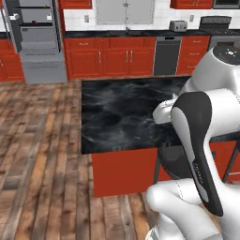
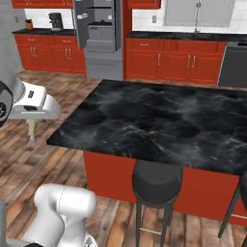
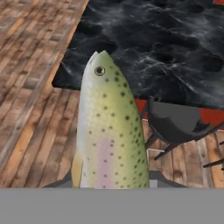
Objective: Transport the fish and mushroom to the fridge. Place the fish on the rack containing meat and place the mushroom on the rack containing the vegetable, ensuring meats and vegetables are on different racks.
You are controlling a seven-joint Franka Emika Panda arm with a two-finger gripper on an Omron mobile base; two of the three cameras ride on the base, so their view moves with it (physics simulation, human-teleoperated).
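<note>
Over the wooden floor beside the black marble island [image 3: 175,39], gripper [image 3: 110,186] clamped on the fish [image 3: 109,131] (head up, spotted flank); fridge [image 2: 99,34] open across the room. No legible labels anywhere.

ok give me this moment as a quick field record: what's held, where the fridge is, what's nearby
held item: fish, head pointing away from the hand, spotted green-yellow body with a pink stripe
fingers: shut on the fish, tips hidden behind it in the hand view
below the hand: wooden floor beside the corner of the black marble island
stool: black round stool at the island's near side
fridge: grey fridge across the room, door open, against the far wall
mushroom: cannot tell where it is
task state: fish not yet in the fridge
</note>
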